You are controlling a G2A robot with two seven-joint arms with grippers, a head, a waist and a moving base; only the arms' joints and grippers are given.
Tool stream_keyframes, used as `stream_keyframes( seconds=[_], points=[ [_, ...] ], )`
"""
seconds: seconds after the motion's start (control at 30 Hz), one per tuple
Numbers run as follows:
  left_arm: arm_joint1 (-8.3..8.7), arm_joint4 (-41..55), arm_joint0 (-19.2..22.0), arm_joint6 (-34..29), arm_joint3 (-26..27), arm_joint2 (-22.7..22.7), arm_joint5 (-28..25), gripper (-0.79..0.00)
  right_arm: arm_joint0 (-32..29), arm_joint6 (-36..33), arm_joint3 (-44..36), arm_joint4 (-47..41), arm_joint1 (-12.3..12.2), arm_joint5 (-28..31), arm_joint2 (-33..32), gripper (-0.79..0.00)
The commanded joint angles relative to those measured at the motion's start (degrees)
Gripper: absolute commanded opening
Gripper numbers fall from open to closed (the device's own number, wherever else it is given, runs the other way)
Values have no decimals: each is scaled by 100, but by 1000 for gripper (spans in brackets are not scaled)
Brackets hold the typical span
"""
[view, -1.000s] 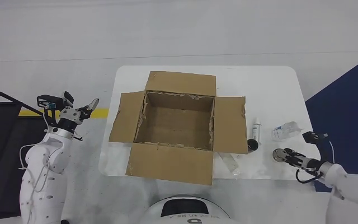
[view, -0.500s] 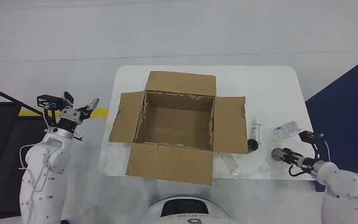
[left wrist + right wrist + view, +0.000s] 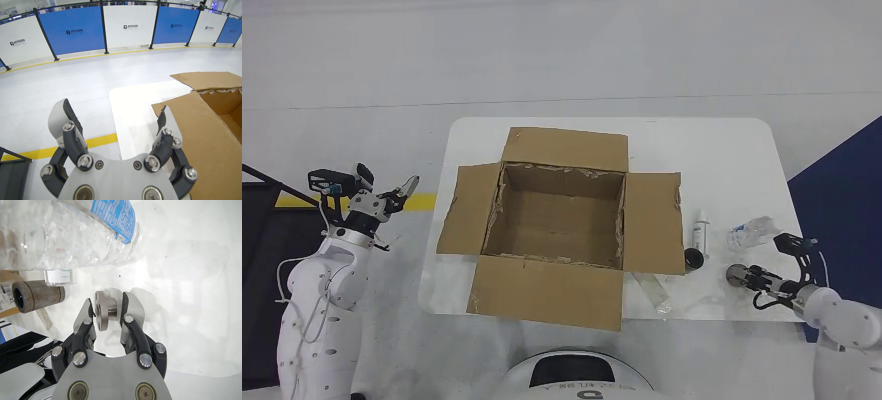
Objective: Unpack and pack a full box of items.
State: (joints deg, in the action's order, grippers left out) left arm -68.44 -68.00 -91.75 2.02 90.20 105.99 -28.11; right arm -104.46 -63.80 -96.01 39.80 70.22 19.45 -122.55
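An open cardboard box (image 3: 557, 225) with its four flaps spread sits in the middle of the white table (image 3: 722, 160); its inside looks bare. My right gripper (image 3: 749, 277) (image 3: 107, 306) is at the table's near right edge, opening around a small metal flange (image 3: 736, 274) (image 3: 103, 313). Just beyond it lie a crushed clear water bottle (image 3: 752, 233) (image 3: 66, 234), a dark metal sleeve (image 3: 694, 259) (image 3: 37, 294) and a small white bottle (image 3: 700, 235) (image 3: 60, 276). My left gripper (image 3: 402, 190) (image 3: 113, 109) hangs open over the floor, left of the table.
A strip of clear wrap (image 3: 652, 290) lies by the box's near right corner. The box's right flap (image 3: 652, 222) reaches close to the small items. Bare tabletop (image 3: 712, 150) lies behind and right of the box. A yellow floor line (image 3: 100, 139) runs under the left gripper.
My right gripper, with the flange in it, has shifted a little to the left along the table's near edge, and its arm has swung round. The left arm has kept still.
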Motion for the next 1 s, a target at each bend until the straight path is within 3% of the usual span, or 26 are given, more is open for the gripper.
stream_keyframes(
  seconds=[0.0, 0.33, 0.37, 0.43, 0.5, 0.97],
  points=[
    [0, 0, 0, 0, 0, 0, 0, 0, -22, 2, -17, -78, -16, -9, -35, -449],
    [0, 0, 0, 0, 0, 0, 0, 0, -352, 31, -276, -1183, -99, -143, -780, -400],
    [0, 0, 0, 0, 0, 0, 0, 0, -426, 38, -337, -1375, -100, -159, -890, -320],
    [0, 0, 0, 0, 0, 0, 0, 0, -599, 51, -482, -1840, -93, -198, -1113, 0],
    [0, 0, 0, 0, 0, 0, 0, 0, -793, 50, -651, -2249, -77, -238, -1264, 0],
    [0, 0, 0, 0, 0, 0, 0, 0, -793, 50, -651, -2249, -77, -238, -1264, 0]
  ],
)
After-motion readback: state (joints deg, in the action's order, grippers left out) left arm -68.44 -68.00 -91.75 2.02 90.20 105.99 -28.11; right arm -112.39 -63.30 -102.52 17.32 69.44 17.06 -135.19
